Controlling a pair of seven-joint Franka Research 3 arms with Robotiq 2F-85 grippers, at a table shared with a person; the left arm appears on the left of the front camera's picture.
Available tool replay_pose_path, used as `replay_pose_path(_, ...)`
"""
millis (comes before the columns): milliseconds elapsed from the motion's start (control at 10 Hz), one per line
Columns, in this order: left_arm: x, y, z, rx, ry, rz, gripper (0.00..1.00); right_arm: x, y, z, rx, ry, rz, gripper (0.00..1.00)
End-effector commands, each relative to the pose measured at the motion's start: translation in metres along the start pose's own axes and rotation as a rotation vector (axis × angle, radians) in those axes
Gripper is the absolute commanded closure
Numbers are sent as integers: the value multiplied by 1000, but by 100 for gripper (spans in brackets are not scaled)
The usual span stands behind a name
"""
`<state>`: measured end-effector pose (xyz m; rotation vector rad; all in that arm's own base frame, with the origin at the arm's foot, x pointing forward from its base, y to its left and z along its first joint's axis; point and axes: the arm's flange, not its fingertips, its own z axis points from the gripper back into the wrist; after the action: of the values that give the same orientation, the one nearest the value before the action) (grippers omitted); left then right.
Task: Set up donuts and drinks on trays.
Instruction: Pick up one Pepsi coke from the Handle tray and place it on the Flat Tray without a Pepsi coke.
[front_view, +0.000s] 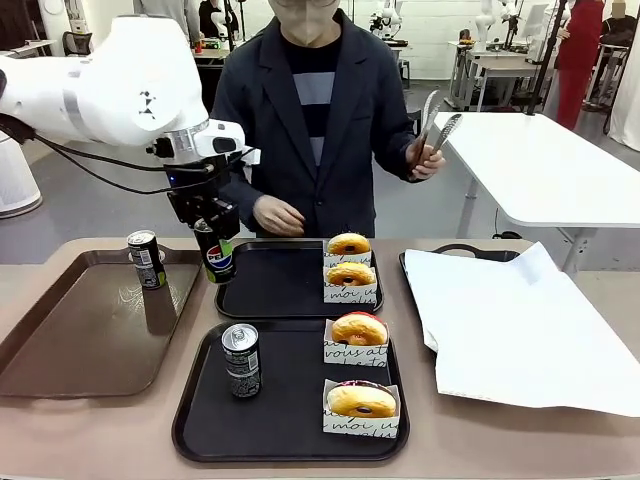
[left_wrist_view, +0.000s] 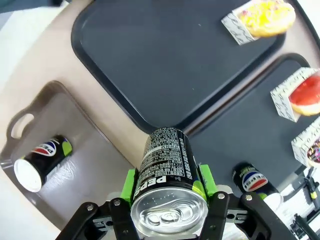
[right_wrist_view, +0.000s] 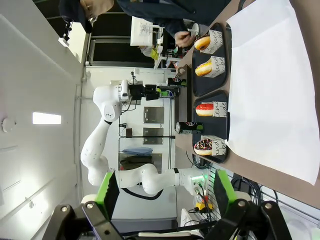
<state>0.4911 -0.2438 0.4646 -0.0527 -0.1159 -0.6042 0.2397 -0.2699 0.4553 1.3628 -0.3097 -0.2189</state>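
My left gripper (front_view: 213, 238) is shut on a black Pepsi can (front_view: 217, 257) and holds it upright over the left rim of the far black tray (front_view: 280, 285). In the left wrist view the can (left_wrist_view: 167, 172) sits between the green pads (left_wrist_view: 131, 182). The far tray carries two sleeved donuts (front_view: 349, 245) (front_view: 351, 274). On the near black tray (front_view: 290, 415) stand a dark can (front_view: 240, 360) and two more sleeved donuts (front_view: 360, 330) (front_view: 361, 401). My right gripper (right_wrist_view: 165, 195) is open with nothing between its fingers.
A glossy brown tray (front_view: 80, 340) at the left holds another can (front_view: 147, 259). A large white paper sheet (front_view: 520, 330) covers a tray at the right. The person across the table holds metal tongs (front_view: 436, 130) in one raised hand; the other hand (front_view: 277, 215) hovers behind the far tray.
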Motion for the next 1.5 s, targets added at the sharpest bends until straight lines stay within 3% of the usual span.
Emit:
replay_pose_path(0,19,-1,-7,64,-48,33,42,0,1,0,13,4,7,0)
replay_pose_path(600,60,6,-72,158,-54,36,42,0,1,0,13,4,7,0)
replay_pose_path(1300,77,9,-108,87,-18,39,42,0,1,0,13,4,7,0)
replay_pose_path(1400,78,10,-109,88,-9,39,23,0,1,0,13,4,7,0)
